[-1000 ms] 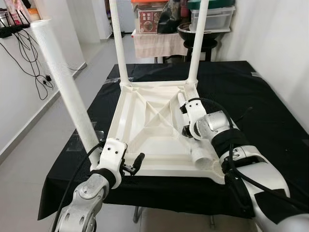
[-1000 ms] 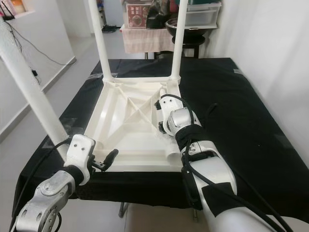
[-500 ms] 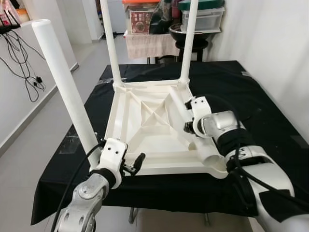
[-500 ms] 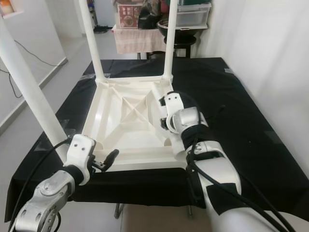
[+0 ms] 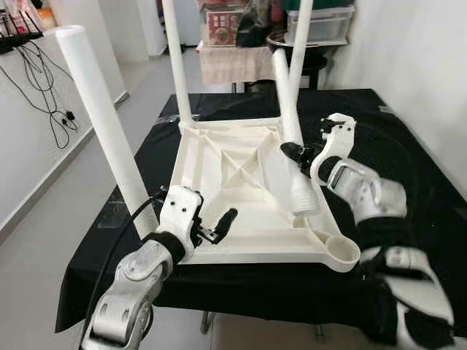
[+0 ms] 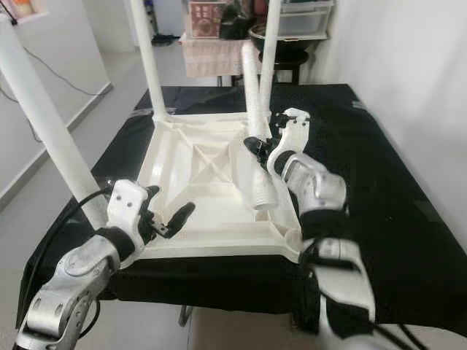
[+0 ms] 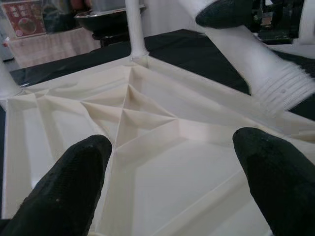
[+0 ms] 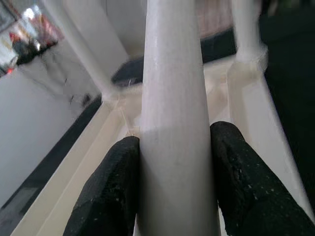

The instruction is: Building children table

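A white plastic children's table (image 5: pixel 233 164) lies upside down on a black-covered table (image 5: pixel 408 146). Three white legs stand in its corners: near left (image 5: pixel 106 131), far left (image 5: pixel 177 58) and far right (image 5: pixel 300 29). My right gripper (image 5: pixel 295 153) is shut on the loose fourth leg (image 5: pixel 288 109) and holds it tilted, threaded end (image 5: pixel 304 200) down, above the right rim. The near right corner socket (image 5: pixel 341 251) has no leg in it. In the right wrist view the leg (image 8: pixel 174 98) sits between the fingers (image 8: pixel 113 182). My left gripper (image 5: pixel 208 222) hovers open over the near left rim.
Behind the table are a stool with a dark bowl (image 5: pixel 292 40), a cloth-draped stand (image 5: pixel 233 65) and storage boxes (image 5: pixel 321 22). Cables (image 5: pixel 44 95) hang on the left wall. A white wall (image 5: pixel 416 58) runs close on the right. Bare black cloth lies right of the plastic table.
My right gripper has lifted the loose leg off the upturned table's underside and now holds it tilted in the air. My left gripper has moved forward over the near rim.
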`<state>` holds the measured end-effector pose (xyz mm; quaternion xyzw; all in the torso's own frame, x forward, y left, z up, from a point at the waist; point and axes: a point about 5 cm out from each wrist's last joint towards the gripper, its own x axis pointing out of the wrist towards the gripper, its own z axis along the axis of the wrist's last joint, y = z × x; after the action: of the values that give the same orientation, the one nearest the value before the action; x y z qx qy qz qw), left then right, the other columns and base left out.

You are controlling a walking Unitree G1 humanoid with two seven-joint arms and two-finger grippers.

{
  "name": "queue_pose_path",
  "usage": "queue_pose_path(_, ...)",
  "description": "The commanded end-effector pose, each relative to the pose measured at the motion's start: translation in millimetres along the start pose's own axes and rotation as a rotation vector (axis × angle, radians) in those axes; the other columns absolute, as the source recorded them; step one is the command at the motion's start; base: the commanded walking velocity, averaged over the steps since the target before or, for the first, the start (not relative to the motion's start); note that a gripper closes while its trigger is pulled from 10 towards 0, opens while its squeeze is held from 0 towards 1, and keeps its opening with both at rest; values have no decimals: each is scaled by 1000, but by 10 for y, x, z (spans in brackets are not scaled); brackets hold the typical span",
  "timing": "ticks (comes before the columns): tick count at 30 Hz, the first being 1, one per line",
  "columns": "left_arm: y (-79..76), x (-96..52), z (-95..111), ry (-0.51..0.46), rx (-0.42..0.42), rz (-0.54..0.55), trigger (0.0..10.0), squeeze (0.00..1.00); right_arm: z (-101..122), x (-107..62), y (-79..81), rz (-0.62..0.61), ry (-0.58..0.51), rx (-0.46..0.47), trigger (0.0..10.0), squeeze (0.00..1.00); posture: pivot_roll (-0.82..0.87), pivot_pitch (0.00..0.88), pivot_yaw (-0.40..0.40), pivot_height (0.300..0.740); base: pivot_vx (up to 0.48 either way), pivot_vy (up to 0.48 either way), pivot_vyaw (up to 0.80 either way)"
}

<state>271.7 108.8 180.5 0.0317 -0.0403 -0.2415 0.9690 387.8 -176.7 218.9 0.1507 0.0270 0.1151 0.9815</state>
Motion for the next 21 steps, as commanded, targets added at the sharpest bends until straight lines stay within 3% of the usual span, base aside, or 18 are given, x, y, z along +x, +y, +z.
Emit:
queue_pose_path(1,12,9,-16,4,-6,-6,10000,0,114,-6,62,12,-83,-36,10000,0,-92,0,48,740,0,0,0)
queue_pose_path(4,-51,29,13,-9,-19,-65,10000,0,-4,-124,193,95,-187,-58,10000,0,-94,0,51,740,0,-480,0)
queue_pose_path(8,-143,28,47,-25,-54,-145,10000,0,-92,-287,376,330,-237,55,10000,0,-93,0,56,740,0,-480,0)
queue_pose_path(15,-193,33,66,-31,-72,-189,10000,0,-116,-312,397,363,-236,65,10000,0,-90,0,51,740,0,-480,0)
queue_pose_path(17,-216,51,92,-43,-79,-201,10000,0,-143,-332,425,395,-243,31,10000,0,-87,0,48,740,0,-401,0)
queue_pose_path(21,-216,72,142,-71,-97,-199,10000,0,-150,-364,447,424,-262,7,10000,0,-87,0,48,740,0,0,0)
